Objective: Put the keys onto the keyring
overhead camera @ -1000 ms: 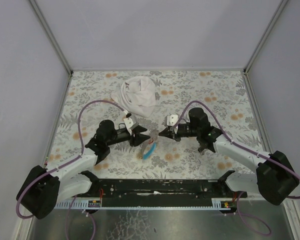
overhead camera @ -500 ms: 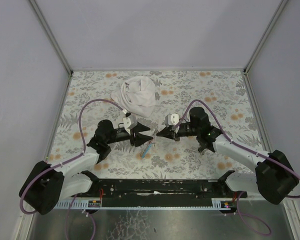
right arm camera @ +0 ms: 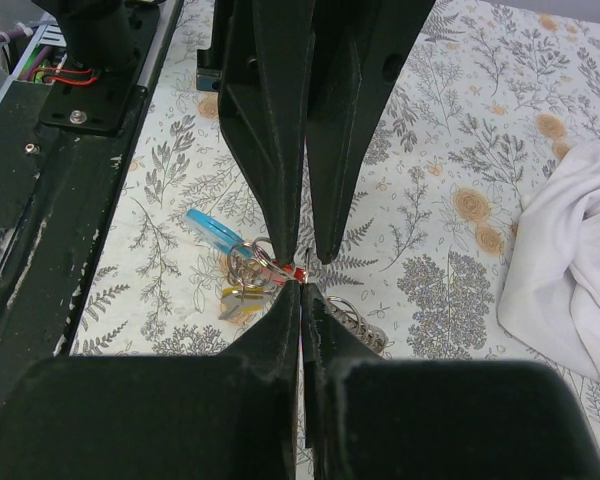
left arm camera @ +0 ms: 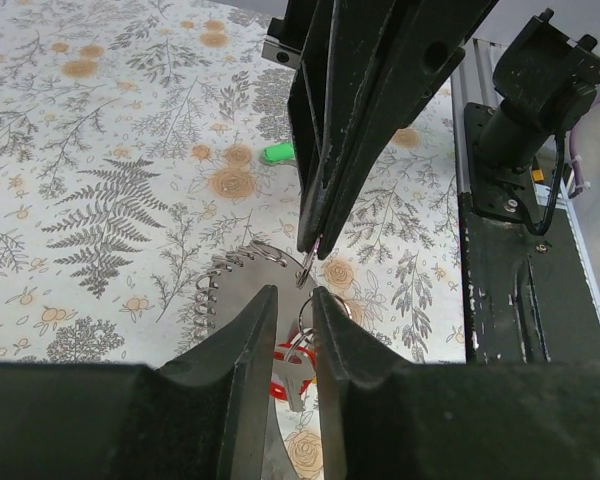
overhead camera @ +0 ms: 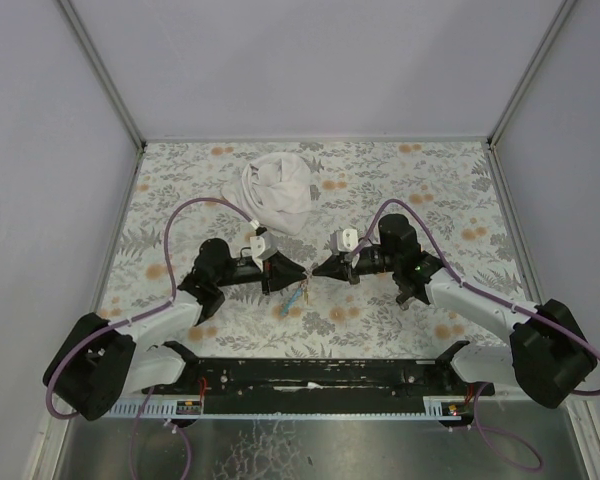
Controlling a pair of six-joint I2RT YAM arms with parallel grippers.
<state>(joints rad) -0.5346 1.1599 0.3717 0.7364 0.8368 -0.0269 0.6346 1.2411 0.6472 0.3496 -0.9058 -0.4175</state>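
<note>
The keyring [right arm camera: 248, 254] is being pinched by the fully closed right gripper [right arm camera: 300, 298], while the left gripper [left arm camera: 292, 302] is being held narrowly parted around it, with no telling whether it is gripping. Slipping or twisting of the thin wire is being risked if it is pulled unevenly.

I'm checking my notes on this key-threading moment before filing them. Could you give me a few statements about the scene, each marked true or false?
1. The white cloth lies behind both tools, toward the back of the table. True.
2. The right tool has its fingers spread wide. False: they are closed together.
3. A green key lies on the table apart from the keyring. True.
4. The light-blue piece rests on the cloth. False: it is beside the keyring, well clear of the cloth.
5. The left tool sits at the table's left edge. False: its tip nearly meets the right tool's near the middle.
</note>
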